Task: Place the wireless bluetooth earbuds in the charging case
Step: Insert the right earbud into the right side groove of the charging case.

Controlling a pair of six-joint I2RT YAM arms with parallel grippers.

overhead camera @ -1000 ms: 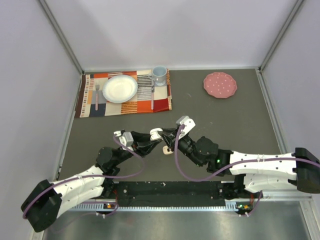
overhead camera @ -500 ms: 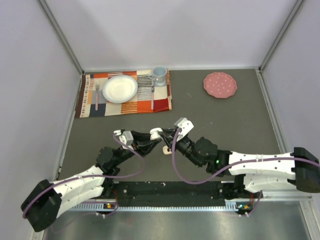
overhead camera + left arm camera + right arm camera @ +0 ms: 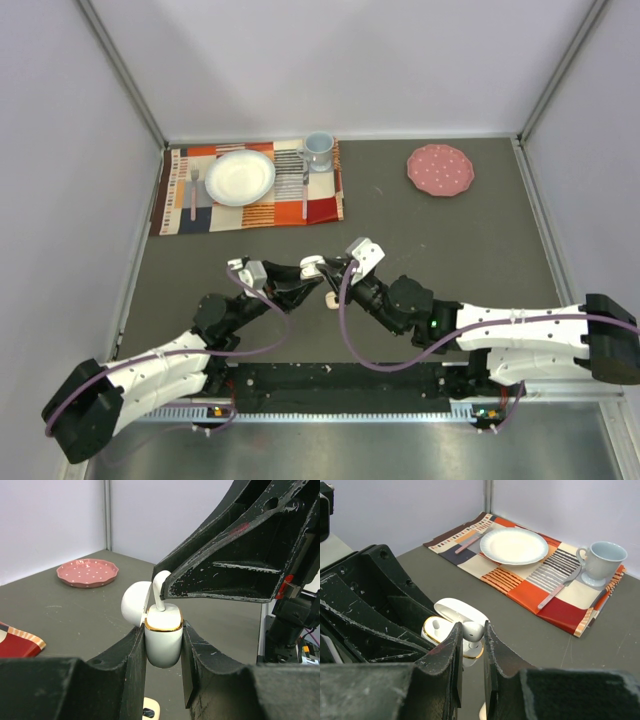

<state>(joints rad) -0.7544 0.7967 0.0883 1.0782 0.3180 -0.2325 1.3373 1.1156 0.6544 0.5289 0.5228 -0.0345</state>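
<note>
**Grey table within pale walls**

Pale walls [image 3: 350,60] enclose my grey table [image 3: 450,240]. A striped placemat [image 3: 250,190] lies at the back, with a pink plate [image 3: 439,169] to its right. Nearer than the placemat, my left claw [image 3: 163,630] clamps the open charging case [image 3: 163,642]. My right claw [image 3: 472,635] pinches an earbud [image 3: 471,628] at its mouth.

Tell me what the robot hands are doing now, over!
Left gripper shut on charging case, lid open. Right gripper shut on earbud, stem touching case's top. Nothing blocking.

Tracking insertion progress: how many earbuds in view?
1. It is pinched in the right hand over a free slot of the open case in the left hand. More may be hidden.
</note>
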